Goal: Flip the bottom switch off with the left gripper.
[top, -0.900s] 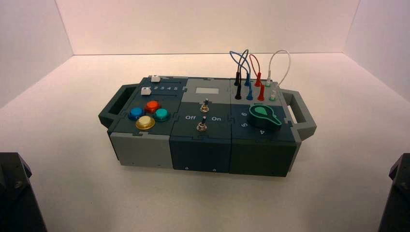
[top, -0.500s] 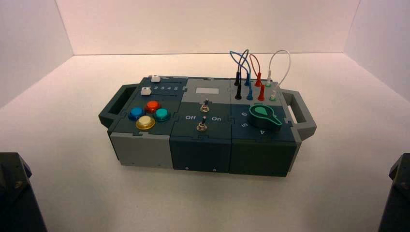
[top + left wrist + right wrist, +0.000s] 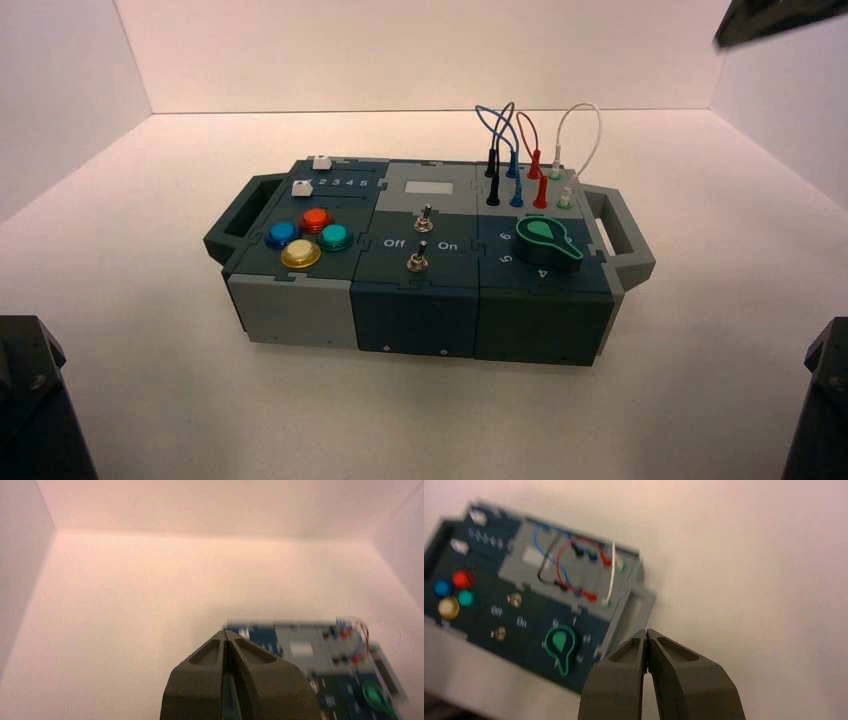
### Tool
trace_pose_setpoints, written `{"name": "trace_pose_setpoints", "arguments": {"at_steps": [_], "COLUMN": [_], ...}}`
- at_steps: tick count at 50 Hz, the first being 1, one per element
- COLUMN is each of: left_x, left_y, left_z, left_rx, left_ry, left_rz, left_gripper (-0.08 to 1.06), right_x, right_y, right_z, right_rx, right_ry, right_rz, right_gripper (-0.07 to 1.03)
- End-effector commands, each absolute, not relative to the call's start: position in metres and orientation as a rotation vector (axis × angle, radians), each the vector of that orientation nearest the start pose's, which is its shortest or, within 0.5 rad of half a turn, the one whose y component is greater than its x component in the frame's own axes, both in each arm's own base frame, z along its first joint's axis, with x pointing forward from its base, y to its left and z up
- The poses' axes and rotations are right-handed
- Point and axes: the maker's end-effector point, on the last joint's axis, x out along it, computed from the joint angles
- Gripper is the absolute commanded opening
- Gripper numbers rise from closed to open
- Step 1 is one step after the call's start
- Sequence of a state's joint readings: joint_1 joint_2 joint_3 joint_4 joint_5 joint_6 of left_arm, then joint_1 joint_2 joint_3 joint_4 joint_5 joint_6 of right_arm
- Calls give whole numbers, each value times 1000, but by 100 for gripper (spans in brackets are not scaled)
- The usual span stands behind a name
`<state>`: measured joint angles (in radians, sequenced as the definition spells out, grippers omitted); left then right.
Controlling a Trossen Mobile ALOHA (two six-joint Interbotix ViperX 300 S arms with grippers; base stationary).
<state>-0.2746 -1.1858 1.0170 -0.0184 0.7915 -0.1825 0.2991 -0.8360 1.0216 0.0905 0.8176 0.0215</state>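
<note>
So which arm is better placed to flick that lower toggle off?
Left, probably. The bottom switch sits midway along the box, and the left end effector, shut, has the box ahead with nothing between. The right end effector, also shut, hangs off the knob end.

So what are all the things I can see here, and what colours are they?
Dark teal and grey plastic box: one, mid-table, handles at both ends.
Round push-buttons: four, blue, red, teal, yellow, box's left part.
White slider caps: two, left rear.
Small metal toggle switches: two, middle; bottom switch nearer, the other behind.
Green pointer knob: one, right part.
Looped wires: blue, black, red, white, right rear.
White table: one, under the box.
Left gripper: dark grey fingers closed, off the box.
Right gripper: same, closed, off the box.
</note>
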Motion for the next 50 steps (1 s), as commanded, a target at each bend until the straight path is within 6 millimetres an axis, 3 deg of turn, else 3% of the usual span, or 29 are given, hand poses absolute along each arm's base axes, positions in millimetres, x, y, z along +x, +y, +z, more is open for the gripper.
{"name": "trace_pose_setpoints", "arguments": {"at_steps": [1,9,25,35,50], "left_x": [178,175,183,192,191], "left_y": [-60,-75,-106,-122,-158], "left_z": [238,216,207,205,181], "left_rx": [-76,-13,43,68,107], "left_ry": [766,933,1036,1079,1210], "left_rz": [-236,-291,-380,-411,-483], "left_gripper": [-3,-3,-3,-3,-3], "right_x": [207,209,209,212,214], "right_y": [82,89,103,110,109], "right_z": [158,138,100,90,74], "right_rx": [-13,22,50,58,63], "right_ry": [1120,1203,1333,1340,1363], "right_rz": [291,294,297,301,282], "right_gripper": [-2,-2,-2,-2,-2]}}
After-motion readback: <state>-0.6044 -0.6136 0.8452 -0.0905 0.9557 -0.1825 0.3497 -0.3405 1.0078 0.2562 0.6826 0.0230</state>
